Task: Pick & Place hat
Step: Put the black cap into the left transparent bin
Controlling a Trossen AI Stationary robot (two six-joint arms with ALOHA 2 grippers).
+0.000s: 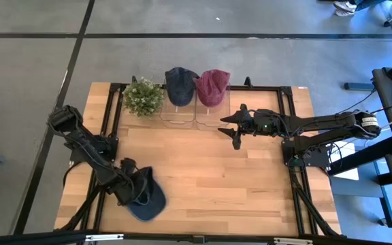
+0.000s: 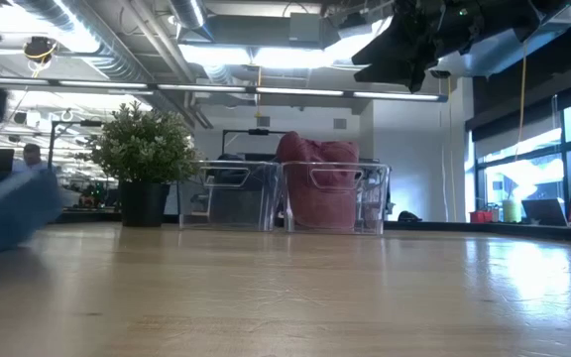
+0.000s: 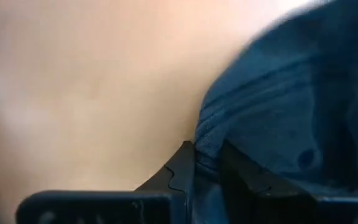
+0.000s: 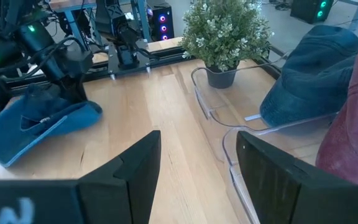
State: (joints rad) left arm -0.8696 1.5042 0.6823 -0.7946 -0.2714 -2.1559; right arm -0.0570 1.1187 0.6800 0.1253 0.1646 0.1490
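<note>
A blue cap (image 1: pixel 150 199) sits near the table's near-left corner, and my left gripper (image 1: pixel 125 182) is shut on it. The right wrist view shows this cap (image 4: pixel 42 121) tilted beside the left arm (image 4: pixel 55 62). In the low view it is a blurred blue shape (image 2: pixel 8 213). My right gripper (image 1: pixel 235 126) hangs open above the table, just in front of two clear bins (image 1: pixel 194 114). A dark blue cap (image 1: pixel 179 85) stands in one bin and a maroon cap (image 1: pixel 213 86) in the other. My left gripper pinches the blue cap's cloth edge (image 3: pixel 205 152) between its two fingers (image 3: pixel 180 169). It comes from the table's left, slanting downward. The cap spreads away from the fingers toward the near edge. I cannot tell whether it is clear of the table.
A potted plant (image 1: pixel 143 96) stands at the far edge, left of the bins, also seen in the low view (image 2: pixel 147 149). The table's wooden middle (image 1: pixel 209 170) lies between the two grippers. A dark frame runs along the table's sides.
</note>
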